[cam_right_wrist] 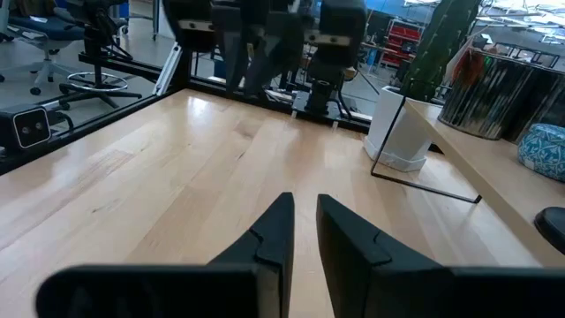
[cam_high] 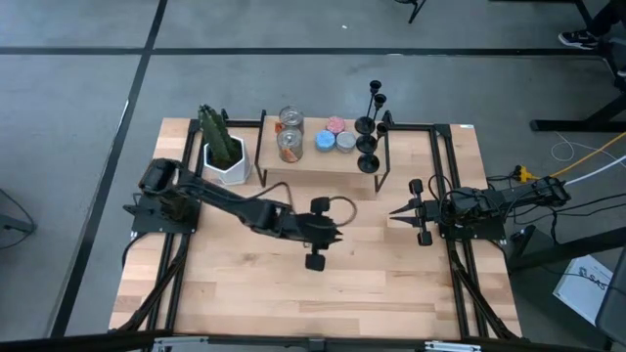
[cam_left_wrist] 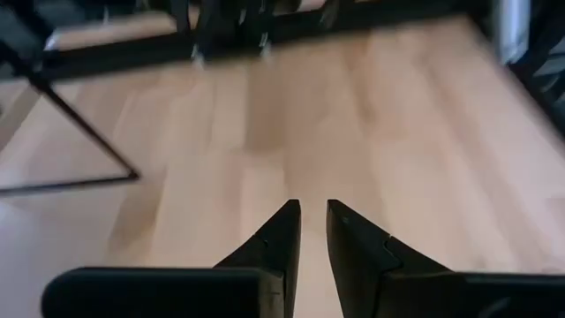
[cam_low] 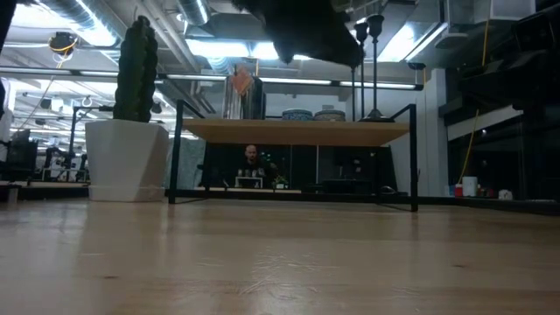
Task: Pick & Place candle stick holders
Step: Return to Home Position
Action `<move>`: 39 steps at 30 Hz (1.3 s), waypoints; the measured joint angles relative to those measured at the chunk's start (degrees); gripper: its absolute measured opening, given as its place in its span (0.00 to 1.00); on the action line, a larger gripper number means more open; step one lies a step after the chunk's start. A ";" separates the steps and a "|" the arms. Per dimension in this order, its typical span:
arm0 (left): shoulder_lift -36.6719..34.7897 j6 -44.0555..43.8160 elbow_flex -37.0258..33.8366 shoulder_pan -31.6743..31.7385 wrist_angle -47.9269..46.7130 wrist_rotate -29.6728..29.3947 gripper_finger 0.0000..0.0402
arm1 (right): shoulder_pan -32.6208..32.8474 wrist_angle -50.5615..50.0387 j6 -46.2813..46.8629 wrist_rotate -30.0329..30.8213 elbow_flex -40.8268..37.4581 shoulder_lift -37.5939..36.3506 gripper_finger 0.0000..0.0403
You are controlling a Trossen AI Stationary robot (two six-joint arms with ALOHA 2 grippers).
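Several matte-black candle stick holders (cam_high: 368, 145) stand upright on their round bases at the right end of a low wooden shelf (cam_high: 303, 161) along the table's far side. Their thin stems show in the low view (cam_low: 374, 61). One base shows in the right wrist view (cam_right_wrist: 552, 225). My left gripper (cam_high: 338, 235) hangs over the table's middle, pointing toward the right edge, shut and empty (cam_left_wrist: 313, 205). My right gripper (cam_high: 395, 210) is near the right edge, pointing left, shut and empty (cam_right_wrist: 305, 199). Both are on the near side of the shelf, apart from the holders.
On the shelf also stand a glass jar and round tins; a cactus in a white pot (cam_high: 223, 156) stands on the table just left of it. The shelf has thin black metal legs (cam_high: 383, 156). Bare wooden table (cam_high: 323, 293) lies on the near side of the shelf.
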 joint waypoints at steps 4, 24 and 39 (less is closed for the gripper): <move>-7.06 -1.44 -15.02 0.01 18.02 2.91 0.13 | 0.00 -0.02 -0.02 -0.09 0.00 0.00 0.14; -59.46 -5.32 -69.85 -0.03 39.76 2.89 0.12 | 0.02 -0.02 0.00 -0.46 0.00 0.11 0.14; -86.72 -2.94 -74.76 5.61 16.96 -0.66 0.08 | 0.02 -0.02 0.00 -0.46 0.00 0.11 0.14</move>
